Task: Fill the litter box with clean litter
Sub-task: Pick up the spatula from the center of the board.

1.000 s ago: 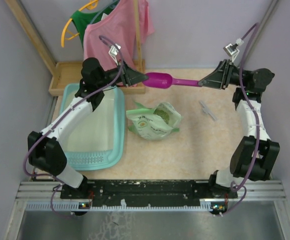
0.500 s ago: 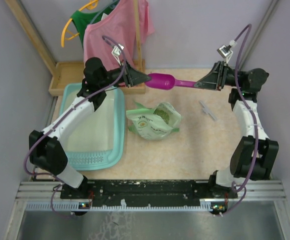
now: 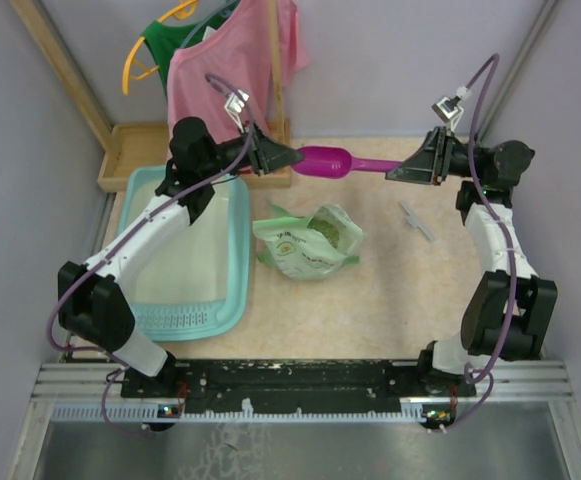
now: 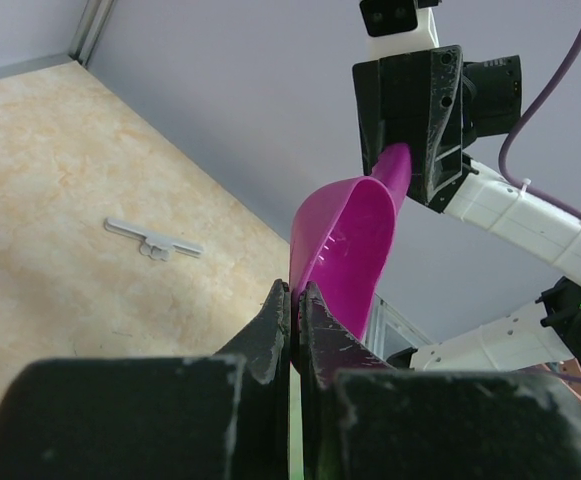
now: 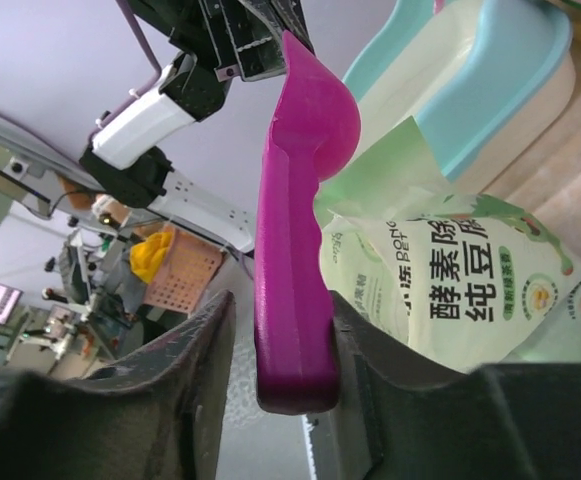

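Note:
A magenta scoop (image 3: 322, 162) hangs level above the table's far side, between both arms. My left gripper (image 3: 292, 157) (image 4: 295, 300) is shut on the rim of the scoop's bowl (image 4: 345, 240). My right gripper (image 3: 392, 170) (image 5: 280, 310) stands around the handle (image 5: 290, 200): one finger touches it, the other is a small gap away. The light-teal litter box (image 3: 238, 250) (image 5: 500, 70) lies at the left, its whitish base bare. Olive-green clean litter (image 3: 322, 228) shows in the mouth of the open pale green bag (image 3: 310, 255) (image 5: 450, 290) below the scoop.
A wooden tray (image 3: 135, 150) sits behind the litter box, with pink clothing (image 3: 235, 60) and a green garment hanging above it. A small grey clip (image 3: 417, 221) (image 4: 153, 240) lies on the table under the right arm. Grey walls close in the sides and back.
My right gripper has narrowed around the scoop's handle and slid a little leftward along it. The left gripper and scoop have hardly moved.

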